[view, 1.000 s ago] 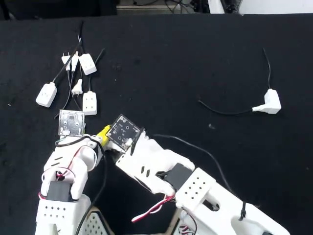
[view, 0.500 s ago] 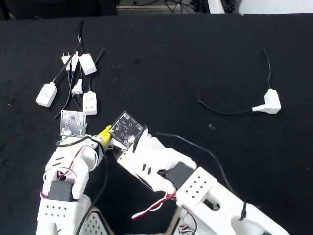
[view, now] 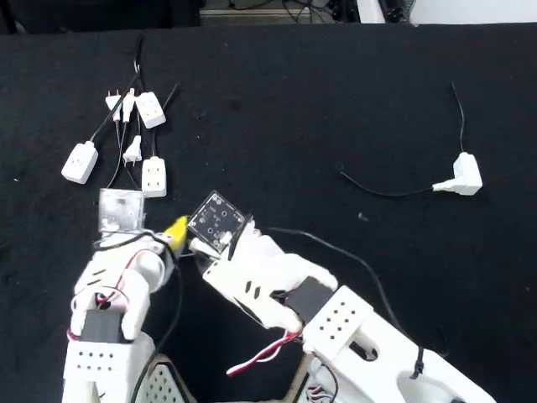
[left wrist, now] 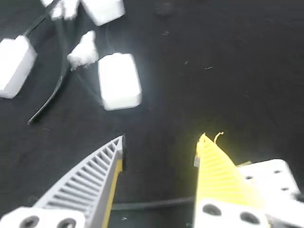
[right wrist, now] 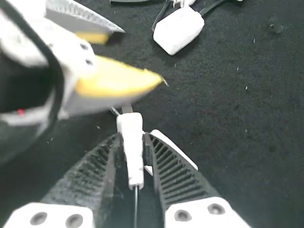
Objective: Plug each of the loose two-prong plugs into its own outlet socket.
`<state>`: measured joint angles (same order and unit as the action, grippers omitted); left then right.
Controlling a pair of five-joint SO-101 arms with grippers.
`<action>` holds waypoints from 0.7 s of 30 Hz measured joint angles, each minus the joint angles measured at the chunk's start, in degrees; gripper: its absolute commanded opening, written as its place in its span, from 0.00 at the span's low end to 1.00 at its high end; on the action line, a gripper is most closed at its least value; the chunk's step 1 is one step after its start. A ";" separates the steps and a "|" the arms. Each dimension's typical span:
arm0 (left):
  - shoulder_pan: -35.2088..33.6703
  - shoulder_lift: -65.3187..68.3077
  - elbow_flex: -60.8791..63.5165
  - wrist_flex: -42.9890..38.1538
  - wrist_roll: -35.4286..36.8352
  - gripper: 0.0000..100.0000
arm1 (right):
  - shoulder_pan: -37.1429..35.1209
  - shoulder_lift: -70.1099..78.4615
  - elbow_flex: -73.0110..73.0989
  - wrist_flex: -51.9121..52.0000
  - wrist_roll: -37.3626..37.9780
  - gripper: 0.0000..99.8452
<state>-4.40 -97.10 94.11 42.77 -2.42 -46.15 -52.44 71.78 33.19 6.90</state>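
We see a black, cloth-covered tabletop (view: 277, 109) spreading across the high view, with a few pale specks of lint (right wrist: 246, 87) on it in the right wrist view. Beyond its far edge lie tangled dark cables (view: 306, 10) and, toward the corner, a white surface (view: 470, 10).

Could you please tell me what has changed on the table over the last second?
The right arm edged slightly forward, toward the cluster of sockets and plugs; the right gripper is shut on a white plug. The left arm's wrist shifted a touch, and the left gripper is open. The cluster and the corded plug on the right stayed put.
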 measured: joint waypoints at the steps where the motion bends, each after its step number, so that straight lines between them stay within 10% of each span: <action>1: -1.05 0.00 0.00 0.00 0.53 0.25 | 0.18 0.00 -0.62 1.14 0.00 0.01; 21: -3.43 20.13 -8.09 -1.49 1.85 0.25 | 6.86 13.01 -17.76 21.89 -0.18 0.01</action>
<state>-7.82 -76.97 86.02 41.27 -0.57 -39.30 -39.43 54.02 55.08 6.73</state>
